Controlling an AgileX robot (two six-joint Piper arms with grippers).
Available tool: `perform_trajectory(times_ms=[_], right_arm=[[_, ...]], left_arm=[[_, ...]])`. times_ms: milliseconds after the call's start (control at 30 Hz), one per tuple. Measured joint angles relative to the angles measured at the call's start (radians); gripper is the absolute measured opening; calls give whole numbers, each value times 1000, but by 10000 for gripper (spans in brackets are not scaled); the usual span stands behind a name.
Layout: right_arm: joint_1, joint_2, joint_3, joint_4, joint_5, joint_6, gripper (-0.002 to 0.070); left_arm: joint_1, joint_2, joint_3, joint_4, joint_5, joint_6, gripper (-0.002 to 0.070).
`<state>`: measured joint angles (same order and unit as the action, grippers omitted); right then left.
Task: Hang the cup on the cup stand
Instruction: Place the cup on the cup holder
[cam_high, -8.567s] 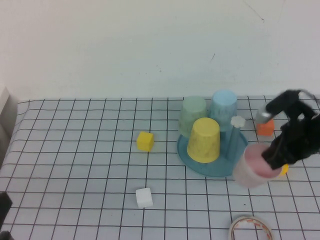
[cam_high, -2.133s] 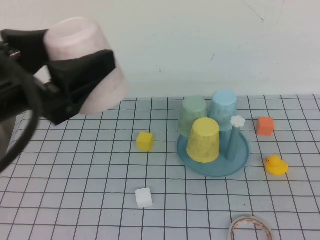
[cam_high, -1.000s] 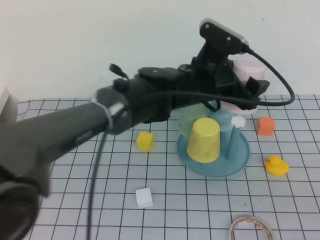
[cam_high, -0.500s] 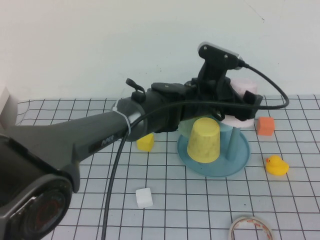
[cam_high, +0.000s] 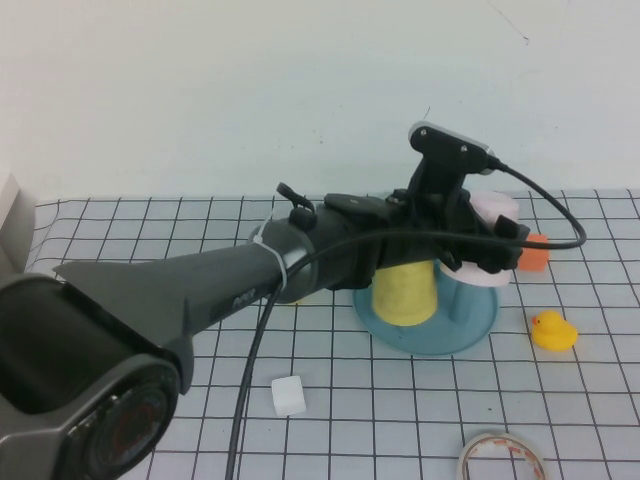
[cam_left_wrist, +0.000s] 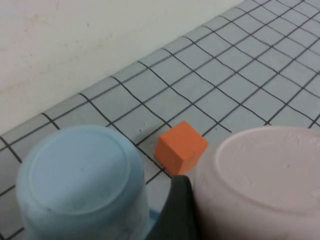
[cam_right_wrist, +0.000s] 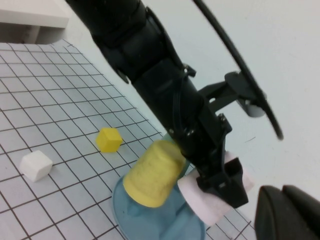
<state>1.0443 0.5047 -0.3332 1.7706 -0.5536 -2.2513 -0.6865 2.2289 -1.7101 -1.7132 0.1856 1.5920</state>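
Observation:
My left gripper (cam_high: 486, 250) is shut on the pale pink cup (cam_high: 494, 207). It holds the cup mouth-down over the right side of the blue-teal cup stand (cam_high: 432, 335). A blue peg (cam_high: 459, 297) shows just under the cup's rim; the white flower tip is hidden. In the left wrist view the pink cup (cam_left_wrist: 262, 182) fills the corner beside a black finger (cam_left_wrist: 175, 212). In the right wrist view the left gripper (cam_right_wrist: 220, 184) clamps the cup (cam_right_wrist: 202, 202) above the stand (cam_right_wrist: 129, 212). My right gripper (cam_right_wrist: 287, 215) is shut and empty, raised well away from the stand and out of the high view.
A yellow cup (cam_high: 404, 292) and a light blue cup (cam_left_wrist: 80, 182) sit upside down on the stand. An orange cube (cam_high: 538, 253) and a yellow duck (cam_high: 550, 330) lie right of it. A white cube (cam_high: 288, 396) and a tape roll (cam_high: 500, 460) lie near the front. A yellow cube (cam_right_wrist: 109, 139) lies left of the stand.
My left gripper has carried the pink cup from the far left across to the stand. In the last half second it lowered the cup, which now hides the flower tip.

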Motion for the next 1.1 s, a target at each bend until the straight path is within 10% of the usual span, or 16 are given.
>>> perform_trajectory(times_ms=[1100], right_arm=[[0, 0, 0, 0, 0, 0, -1]], left_arm=[[-5, -42, -4, -5, -9, 27, 660]])
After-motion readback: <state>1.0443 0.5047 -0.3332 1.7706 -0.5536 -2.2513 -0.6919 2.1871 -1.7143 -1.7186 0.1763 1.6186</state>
